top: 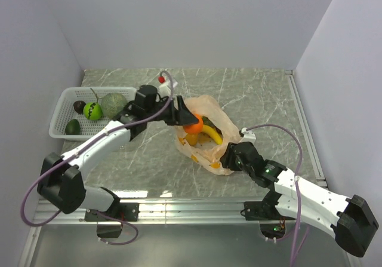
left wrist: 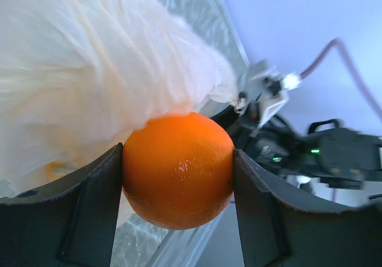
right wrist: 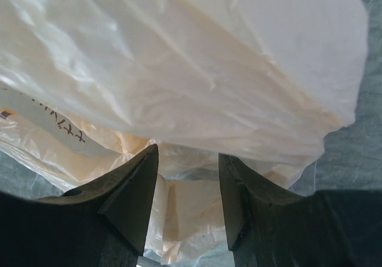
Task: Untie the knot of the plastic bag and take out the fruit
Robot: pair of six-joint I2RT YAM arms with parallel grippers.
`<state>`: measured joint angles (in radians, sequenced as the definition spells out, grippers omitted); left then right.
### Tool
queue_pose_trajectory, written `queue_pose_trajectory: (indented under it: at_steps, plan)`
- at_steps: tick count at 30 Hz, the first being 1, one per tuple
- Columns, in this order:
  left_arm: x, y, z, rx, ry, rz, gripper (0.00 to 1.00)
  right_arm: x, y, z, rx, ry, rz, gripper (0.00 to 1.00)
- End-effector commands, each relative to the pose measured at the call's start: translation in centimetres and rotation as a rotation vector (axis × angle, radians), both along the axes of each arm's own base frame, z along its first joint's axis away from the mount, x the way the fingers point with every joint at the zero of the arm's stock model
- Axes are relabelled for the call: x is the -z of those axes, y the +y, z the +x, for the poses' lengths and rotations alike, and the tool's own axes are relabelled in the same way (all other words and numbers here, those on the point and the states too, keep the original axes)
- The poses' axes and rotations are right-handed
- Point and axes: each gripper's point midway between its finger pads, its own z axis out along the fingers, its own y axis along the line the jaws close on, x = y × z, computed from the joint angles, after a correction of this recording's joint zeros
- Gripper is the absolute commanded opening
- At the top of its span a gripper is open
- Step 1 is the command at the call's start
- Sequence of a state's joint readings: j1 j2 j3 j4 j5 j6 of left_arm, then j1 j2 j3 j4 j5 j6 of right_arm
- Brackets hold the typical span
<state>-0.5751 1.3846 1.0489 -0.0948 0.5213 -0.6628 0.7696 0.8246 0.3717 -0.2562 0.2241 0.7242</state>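
left gripper [top: 190, 122] pinches the round orange fruit [left wrist: 178, 168] at the mouth of the thin crinkled pale-orange plastic bag [top: 209, 107] on the table. It's smooth, so it could squirt loose. right gripper [right wrist: 188, 183] has film between its part-spread jaws, pinched or not i cannot tell — if not, the bag may drag along.

plastic bag [right wrist: 197, 82] | small dark print [right wrist: 59, 125] | not legible | 0 readable texts

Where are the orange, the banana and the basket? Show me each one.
orange [left wrist: 178, 168]: left wrist view, middle of its skin.
banana [top: 212, 137]: top view, middle of its curve.
basket [top: 58, 111]: top view, its left rim.
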Motion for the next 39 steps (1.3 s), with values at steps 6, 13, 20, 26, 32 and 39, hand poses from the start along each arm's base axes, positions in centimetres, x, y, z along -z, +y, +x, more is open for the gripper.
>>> queue_pose_trajectory:
  at_steps: [6,13,20,26,32,39]
  plan:
    - [-7.4,12.5,7.4,-0.372,-0.049,-0.174,0.01,-1.8,0.2,0.9,-0.012,-0.062,0.002,0.52]
    - [-0.2,30.9,10.8,-1.08,0.035,0.095,0.0,-2.4,0.6,1.0,-0.044,-0.086,0.013,0.52]
    - [2.3,39.8,7.8,-1.427,0.022,0.401,0.23,-2.9,1.1,1.1,-0.074,-0.101,0.017,0.55]
    - [1.7,40.9,6.7,-1.472,-0.012,0.457,0.93,-3.2,1.4,1.2,-0.105,-0.11,0.006,0.65]
    - [-1.8,33.7,7.8,-1.258,-0.147,0.435,0.93,-4.2,1.6,1.4,-0.115,-0.14,0.012,0.65]
    - [-4.7,15.2,3.4,-0.801,-0.175,0.252,0.85,-4.6,1.5,1.6,-0.107,-0.151,0.005,0.63]
